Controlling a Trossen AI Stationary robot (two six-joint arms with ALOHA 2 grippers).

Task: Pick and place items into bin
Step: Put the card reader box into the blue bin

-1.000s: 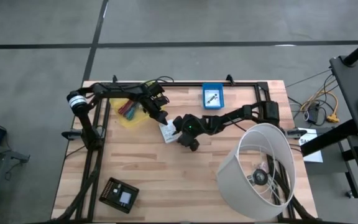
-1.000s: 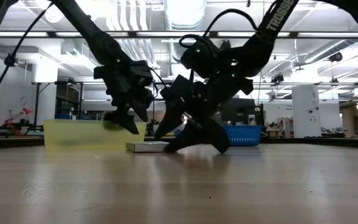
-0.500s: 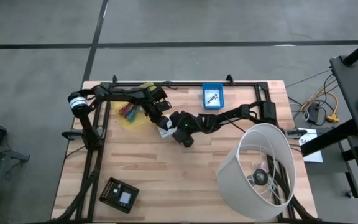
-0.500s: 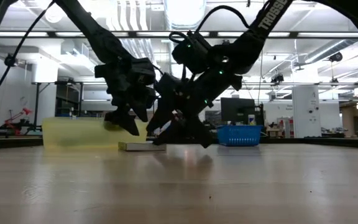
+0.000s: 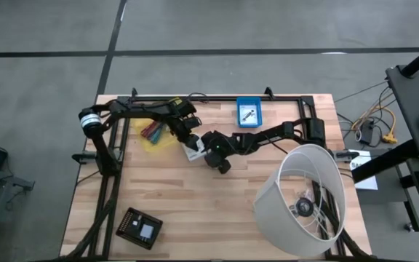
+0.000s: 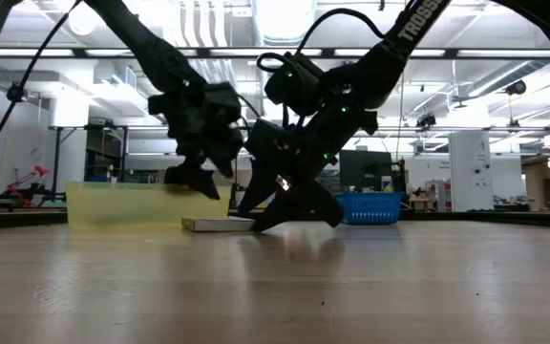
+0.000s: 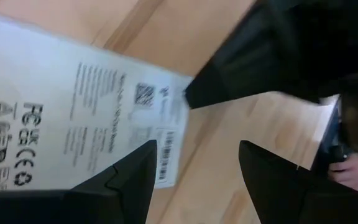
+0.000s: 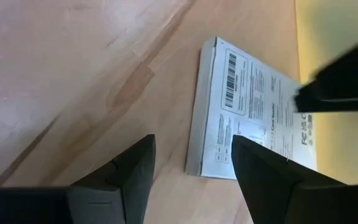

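The white packet [image 5: 193,151] lies flat on the bench [image 5: 217,204], right between the two hands and beside the yellow bin [image 5: 151,133], maybe so either can grab it. The right hand [image 8: 188,186] is wide, just over its edge. The left hand [image 7: 194,180] is wide too, holding nothing. Only the wrist views show the print. Only the high view shows tools [image 5: 150,130] in the bin.

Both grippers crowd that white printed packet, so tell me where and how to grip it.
Grip the white printed packet across its thin long edges, coming from above: it lies flat on the table, its free edge facing the right gripper. The left gripper, open, hovers over the opposite end.
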